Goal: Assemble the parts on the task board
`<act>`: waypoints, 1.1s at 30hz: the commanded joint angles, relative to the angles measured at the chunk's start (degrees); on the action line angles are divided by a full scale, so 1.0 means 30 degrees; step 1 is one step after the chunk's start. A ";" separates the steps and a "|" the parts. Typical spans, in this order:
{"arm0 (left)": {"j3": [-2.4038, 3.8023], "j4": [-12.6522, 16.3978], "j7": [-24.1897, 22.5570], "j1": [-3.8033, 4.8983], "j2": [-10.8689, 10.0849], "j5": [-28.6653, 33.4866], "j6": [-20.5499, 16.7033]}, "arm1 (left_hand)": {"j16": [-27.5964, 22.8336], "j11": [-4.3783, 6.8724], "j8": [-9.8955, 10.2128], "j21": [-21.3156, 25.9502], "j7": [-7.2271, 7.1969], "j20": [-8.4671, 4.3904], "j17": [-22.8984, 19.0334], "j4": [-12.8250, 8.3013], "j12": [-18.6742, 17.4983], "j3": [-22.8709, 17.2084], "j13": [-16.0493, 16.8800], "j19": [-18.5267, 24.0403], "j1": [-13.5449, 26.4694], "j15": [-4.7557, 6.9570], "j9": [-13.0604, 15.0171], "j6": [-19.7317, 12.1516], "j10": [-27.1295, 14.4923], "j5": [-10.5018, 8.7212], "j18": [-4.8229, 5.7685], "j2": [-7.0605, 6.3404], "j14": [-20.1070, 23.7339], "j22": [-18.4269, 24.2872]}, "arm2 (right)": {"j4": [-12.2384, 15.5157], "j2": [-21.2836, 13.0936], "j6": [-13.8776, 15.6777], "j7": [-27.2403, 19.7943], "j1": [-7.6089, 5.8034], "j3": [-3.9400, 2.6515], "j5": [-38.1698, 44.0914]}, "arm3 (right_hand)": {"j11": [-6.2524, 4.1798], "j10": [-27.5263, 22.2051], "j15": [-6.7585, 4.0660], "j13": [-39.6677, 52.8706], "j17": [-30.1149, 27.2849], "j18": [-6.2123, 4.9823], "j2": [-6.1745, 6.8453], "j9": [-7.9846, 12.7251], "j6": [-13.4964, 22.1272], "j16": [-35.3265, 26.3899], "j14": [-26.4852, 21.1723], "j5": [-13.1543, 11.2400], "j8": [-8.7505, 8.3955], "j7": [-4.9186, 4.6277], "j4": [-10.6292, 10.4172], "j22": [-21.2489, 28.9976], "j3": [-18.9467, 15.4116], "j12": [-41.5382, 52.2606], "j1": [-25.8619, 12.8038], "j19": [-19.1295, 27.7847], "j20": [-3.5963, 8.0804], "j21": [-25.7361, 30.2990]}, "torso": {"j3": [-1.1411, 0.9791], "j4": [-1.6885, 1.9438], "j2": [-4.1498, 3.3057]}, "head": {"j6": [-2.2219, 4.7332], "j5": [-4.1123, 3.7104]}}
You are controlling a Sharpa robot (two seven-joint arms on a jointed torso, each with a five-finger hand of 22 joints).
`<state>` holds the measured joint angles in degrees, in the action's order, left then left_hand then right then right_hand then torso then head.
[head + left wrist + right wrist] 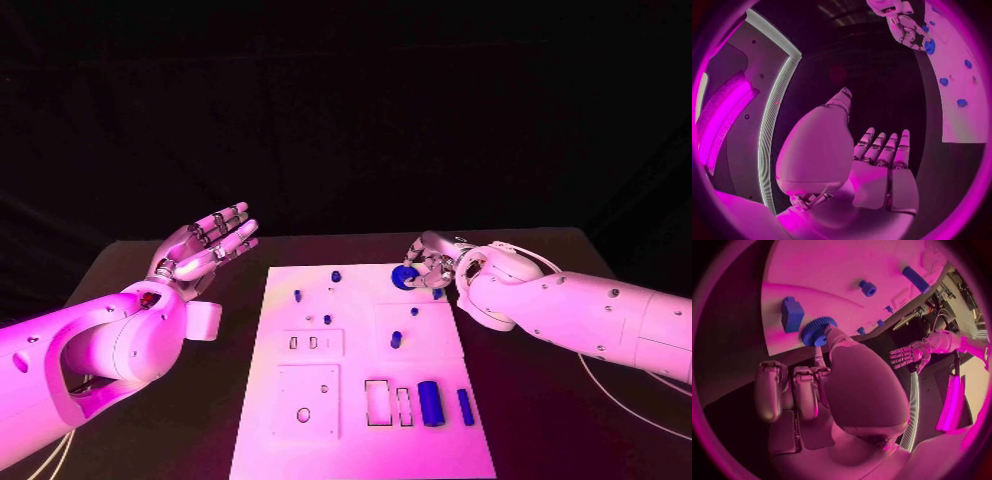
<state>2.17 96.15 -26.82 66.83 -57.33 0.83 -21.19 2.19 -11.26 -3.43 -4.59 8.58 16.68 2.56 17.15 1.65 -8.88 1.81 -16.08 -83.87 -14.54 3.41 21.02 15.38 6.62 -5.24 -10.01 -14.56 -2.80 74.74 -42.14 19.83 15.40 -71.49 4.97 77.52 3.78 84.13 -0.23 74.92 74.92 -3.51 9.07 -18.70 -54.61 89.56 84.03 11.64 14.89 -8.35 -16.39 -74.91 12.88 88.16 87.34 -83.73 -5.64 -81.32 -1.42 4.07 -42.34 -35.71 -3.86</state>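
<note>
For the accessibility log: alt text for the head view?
The right hand touches a blue gear at the far edge of the white board. The left hand hovers open beside the board, which carries small blue parts.

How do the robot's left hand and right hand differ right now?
The left hand is raised beside the task board, fingers spread, holding nothing; the right hand is at the board's far edge, fingers on a blue gear. The left is off the board, the right over it. Both are white with silver finger joints.
</note>
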 commanded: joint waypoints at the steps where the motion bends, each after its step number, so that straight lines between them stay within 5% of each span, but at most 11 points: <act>1: 0.0015 0.0016 -0.0169 0.0023 0.0014 0.0007 0.0357 | -0.0022 -0.0052 -0.0032 -0.0065 0.1667 0.0036 -0.0009 -0.0031 0.0044 -0.0112 0.0006 -0.0034 -0.0016 -0.0106 0.0003 -0.0005 -0.0051 -0.0068 0.0228 0.0128 0.0045 0.0019 | 0.0262 -0.0021 0.0904 0.1040 0.0106 0.0045 0.2077 | -0.0166 0.1388 -0.0136 0.4302 0.4904 0.0342 0.0047 -0.0059 -0.0320 0.0114 0.1962 0.0029 0.0146 0.0154 -0.0032 -0.1923 0.0159 0.0054 -0.0101 -0.0171 0.0041 -0.0126 | -0.0009 0.0002 0.0005 | 0.0022 0.0028; 10: 0.0015 -0.0041 -0.0130 0.0023 0.0033 0.0010 0.0383 | -0.0024 -0.0056 -0.0030 -0.0067 0.1670 0.0034 -0.0010 -0.0032 0.0044 -0.0123 0.0006 -0.0035 -0.0022 -0.0108 0.0003 0.0000 -0.0056 -0.0071 0.0233 0.0130 0.0041 0.0021 | 0.1854 -0.0106 0.2451 0.1313 0.0090 0.0024 0.3229 | -0.0234 0.1447 -0.0199 0.4368 0.4908 0.0380 0.0132 -0.0031 -0.0465 0.0115 0.1963 0.0286 0.0124 0.0220 -0.0021 -0.2089 0.0556 0.0101 -0.0364 -0.0264 0.0103 -0.0253 | -0.0003 -0.0013 0.0018 | 0.0077 0.0065; 19: 0.0015 -0.0071 -0.0115 0.0023 0.0138 0.0016 0.0408 | -0.0027 -0.0060 -0.0029 -0.0068 0.1671 0.0032 -0.0011 -0.0033 0.0045 -0.0149 0.0006 -0.0031 -0.0028 -0.0106 0.0004 0.0001 -0.0056 -0.0078 0.0239 0.0162 0.0044 0.0024 | 0.3405 0.0974 0.2837 0.1443 -0.0005 0.0007 0.4749 | -0.0242 0.1465 -0.0207 0.4390 0.4910 0.0407 0.0138 -0.0022 -0.0470 0.0115 0.1964 0.0316 0.0110 0.0229 -0.0013 -0.2195 0.0633 0.0118 -0.0394 -0.0329 0.0112 -0.0346 | 0.0006 0.0053 -0.0010 | 0.0153 0.0029; 33: 0.0015 -0.0175 -0.0097 0.0023 0.0402 0.0021 0.0432 | -0.0032 -0.0065 -0.0029 -0.0068 0.1672 0.0031 -0.0014 -0.0034 0.0046 -0.0159 0.0006 -0.0023 -0.0027 -0.0083 0.0005 0.0010 -0.0052 -0.0089 0.0245 0.0179 0.0058 0.0027 | 0.2293 0.3214 0.2620 0.1318 0.0083 0.0092 0.5027 | -0.0253 0.1483 -0.0220 0.4411 0.4908 0.0416 0.0167 -0.0010 -0.0473 0.0115 0.1963 0.0357 0.0086 0.0239 0.0018 -0.2232 0.0750 0.0133 -0.0402 -0.0351 0.0124 -0.0375 | 0.0016 -0.0003 -0.0043 | 0.0090 0.0203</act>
<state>2.17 95.61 -26.72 66.83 -56.27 0.83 -20.96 2.19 -11.26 -3.42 -4.59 8.58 16.68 2.56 16.99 1.65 -9.04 1.81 -16.08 -83.87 -14.54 3.40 21.02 15.38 6.63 -5.24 -10.02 -14.56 -2.80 82.06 -32.84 27.66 19.29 -71.26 5.25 91.12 3.37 84.13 -0.64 74.91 74.90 -2.89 9.82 -18.63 -55.06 89.56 84.03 12.55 14.93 -8.40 -16.29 -74.94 14.83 88.16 86.38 -83.92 -5.44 -82.21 -1.38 4.15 -42.48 -35.37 -3.36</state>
